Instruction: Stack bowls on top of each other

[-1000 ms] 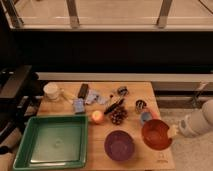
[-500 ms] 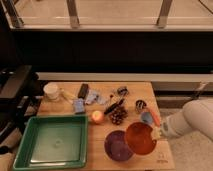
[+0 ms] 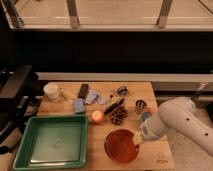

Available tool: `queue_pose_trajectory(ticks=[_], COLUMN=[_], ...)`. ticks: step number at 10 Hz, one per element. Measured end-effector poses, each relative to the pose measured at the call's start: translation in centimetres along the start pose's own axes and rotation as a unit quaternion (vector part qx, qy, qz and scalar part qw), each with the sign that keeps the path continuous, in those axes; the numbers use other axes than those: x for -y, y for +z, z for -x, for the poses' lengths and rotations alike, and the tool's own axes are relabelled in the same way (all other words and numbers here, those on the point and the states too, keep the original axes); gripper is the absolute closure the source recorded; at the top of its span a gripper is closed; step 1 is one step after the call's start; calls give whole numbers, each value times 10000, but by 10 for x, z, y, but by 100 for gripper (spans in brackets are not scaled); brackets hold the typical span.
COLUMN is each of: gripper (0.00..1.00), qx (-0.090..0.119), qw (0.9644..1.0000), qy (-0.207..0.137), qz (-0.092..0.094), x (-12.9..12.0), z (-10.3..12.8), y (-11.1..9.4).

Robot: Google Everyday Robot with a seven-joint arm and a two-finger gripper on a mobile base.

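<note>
The orange-red bowl [image 3: 121, 145] is at the front of the wooden table [image 3: 100, 162], right of the green tray. It sits directly over the purple bowl, of which only a thin dark rim [image 3: 106, 142] shows at the left. My gripper [image 3: 138, 138] comes in from the right on a white arm [image 3: 182, 122] and is opening at the orange-red bowl's right rim. I cannot tell whether the orange-red bowl rests in the purple one or hovers just above it.
A large green tray [image 3: 22, 150] fills the front left. Behind the bowls lie a pinecone [image 3: 118, 116], a small orange ball [image 3: 97, 116], a small blue cup [image 3: 145, 116], a white cup [image 3: 51, 91], a blue sponge [image 3: 79, 105] and other small items.
My gripper has carried the orange-red bowl leftward from the table's right front until it covers the purple bowl, which was fully visible one second ago.
</note>
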Motion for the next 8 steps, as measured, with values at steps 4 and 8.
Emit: queue_pose_trajectory(ticks=[4, 8], gripper=[41, 22], qx=[215, 312], qw=[9997, 9986], qy=[95, 275], qz=[-117, -319], x=[-10, -16], z=[-10, -21], y=[25, 32])
